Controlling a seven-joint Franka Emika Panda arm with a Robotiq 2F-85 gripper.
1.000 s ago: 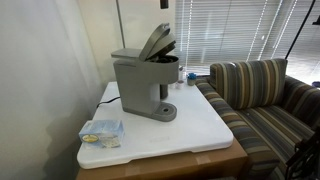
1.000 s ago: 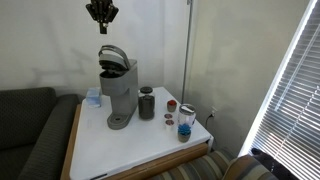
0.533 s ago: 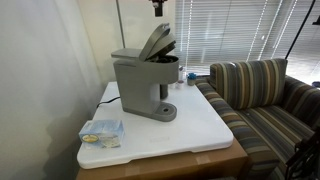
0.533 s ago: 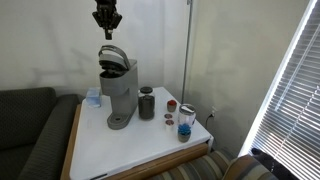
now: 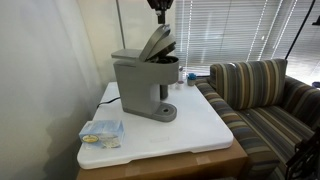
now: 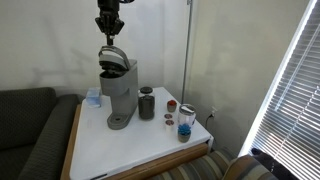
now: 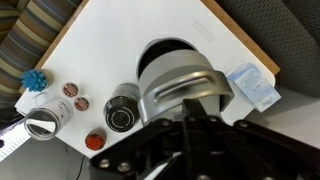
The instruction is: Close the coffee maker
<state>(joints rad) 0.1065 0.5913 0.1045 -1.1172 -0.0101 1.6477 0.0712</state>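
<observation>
The grey coffee maker point(image 5: 140, 85) stands on the white table top, and its hinged lid point(image 5: 157, 42) is tilted up and open. It shows in both exterior views point(image 6: 118, 90). In the wrist view I look straight down on the silver lid point(image 7: 180, 85). My gripper point(image 6: 110, 32) hangs just above the raised lid, apart from it, with its fingers pressed together and nothing held. It also shows at the top of an exterior view point(image 5: 158, 10) and fills the lower part of the wrist view point(image 7: 195, 125).
A dark canister point(image 6: 147, 103), a small pot with a red succulent point(image 6: 171, 105) and two coffee pods point(image 6: 186, 120) stand beside the machine. A blue-white packet point(image 5: 101, 132) lies near the table edge. A striped sofa point(image 5: 265, 100) stands alongside. A lamp pole point(image 6: 187, 50) rises behind.
My gripper has come down toward the open lid. The coffee maker and the other items have not moved.
</observation>
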